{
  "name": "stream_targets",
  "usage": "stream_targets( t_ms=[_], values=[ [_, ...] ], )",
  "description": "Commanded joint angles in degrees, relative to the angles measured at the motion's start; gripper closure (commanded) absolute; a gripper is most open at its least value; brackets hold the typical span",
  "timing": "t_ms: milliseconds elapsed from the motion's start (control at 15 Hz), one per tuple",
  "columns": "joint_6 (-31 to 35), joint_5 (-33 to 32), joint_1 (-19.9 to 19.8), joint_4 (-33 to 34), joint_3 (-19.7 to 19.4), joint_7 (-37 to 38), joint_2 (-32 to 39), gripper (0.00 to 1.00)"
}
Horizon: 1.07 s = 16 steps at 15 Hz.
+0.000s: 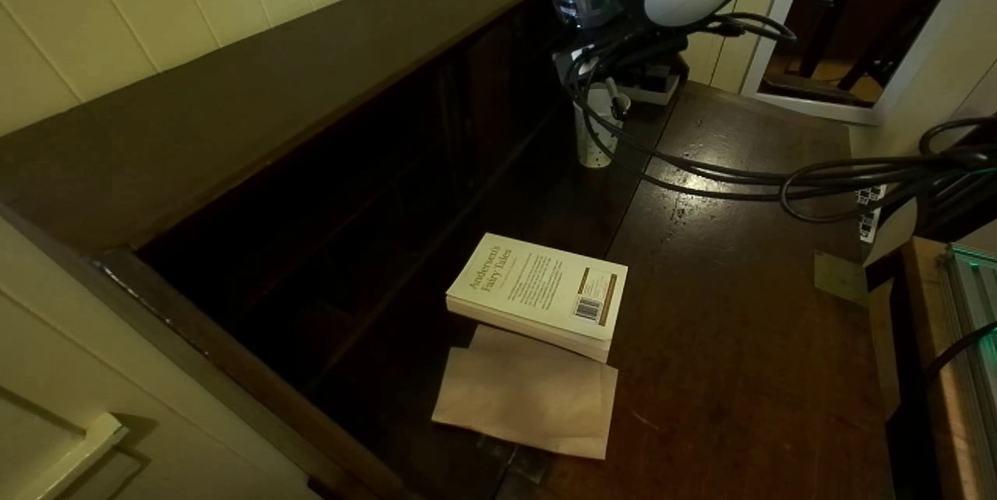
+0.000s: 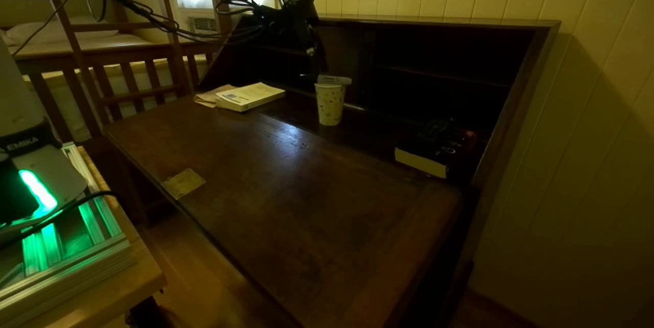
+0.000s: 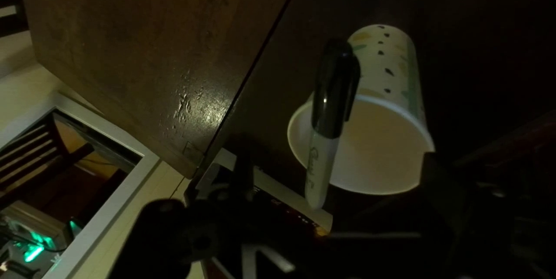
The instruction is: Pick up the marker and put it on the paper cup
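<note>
The paper cup (image 3: 386, 66) is white with a small print and stands upright on the desk. It shows in both exterior views (image 1: 596, 138) (image 2: 330, 106). The marker (image 3: 321, 166), with a pale body and black cap, lies across the cup's rim. It is also on top of the cup in an exterior view (image 2: 334, 80). My gripper (image 3: 336, 172) is open, its dark fingers apart on either side of the marker's pale end and touching nothing that I can make out. In an exterior view the gripper (image 2: 314, 54) is just above the cup. Its fingertips are hard to see against the dark shelf.
A white book (image 1: 537, 290) lies beside brown paper (image 1: 530, 399) on the desk. A thick black book (image 2: 424, 157) lies past the cup, near the desk's side wall. Dark shelving (image 2: 439, 67) stands behind the cup. Loose cables (image 1: 724, 181) hang from the arm.
</note>
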Motion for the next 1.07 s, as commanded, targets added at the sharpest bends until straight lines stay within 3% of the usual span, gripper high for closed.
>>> stream_targets(
  t_ms=[0,200,467,800,1000],
  values=[
    [0.08,0.65,-0.23,0.67,0.38,-1.88,-0.38,0.00],
    [-0.42,0.12,-0.27,0.27,0.30,-4.17,-1.43,0.00],
    [3.90,1.46,-1.57,-1.91,0.58,-10.15,-4.28,0.00],
    [8.88,4.87,-3.29,-4.27,0.42,-17.82,-7.84,0.00],
    [7.84,8.15,-3.71,-4.81,0.22,-21.60,-9.65,0.00]
  ],
)
